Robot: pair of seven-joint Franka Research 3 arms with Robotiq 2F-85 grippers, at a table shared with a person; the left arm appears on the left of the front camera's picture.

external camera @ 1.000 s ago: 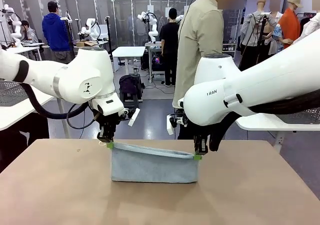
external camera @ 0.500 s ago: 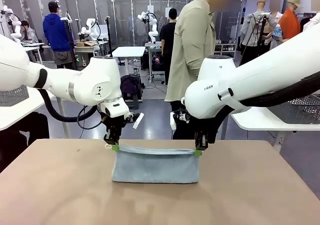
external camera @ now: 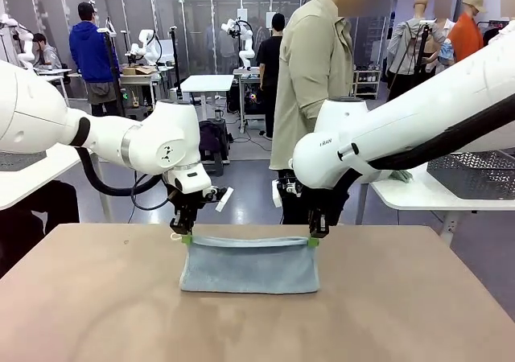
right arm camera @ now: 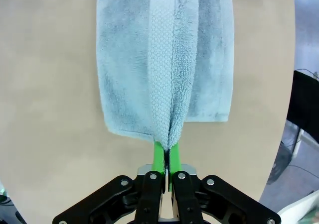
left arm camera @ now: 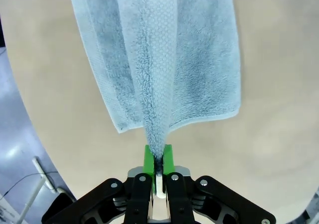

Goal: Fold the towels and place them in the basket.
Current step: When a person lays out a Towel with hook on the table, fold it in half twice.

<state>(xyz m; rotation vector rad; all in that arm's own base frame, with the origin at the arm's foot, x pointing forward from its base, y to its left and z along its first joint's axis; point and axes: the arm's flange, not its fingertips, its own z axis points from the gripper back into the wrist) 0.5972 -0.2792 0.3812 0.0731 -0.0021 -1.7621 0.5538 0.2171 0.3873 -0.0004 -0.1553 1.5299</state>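
I had the left gripper (external camera: 186, 236) and the right gripper (external camera: 312, 240) each pinched tight on a top corner of the blue-grey towel (external camera: 249, 267) (hanging doubled), its lower fold resting on the table (external camera: 418, 310) near the middle.

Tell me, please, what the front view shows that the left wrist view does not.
Front view: the right gripper pinching one top corner of the blue-grey towel, a person beyond the table, and a mesh basket on a side table. Left wrist view: the towel's woven band running from the green pads. Both: the left gripper shut on the towel, whose lower part rests on the table.
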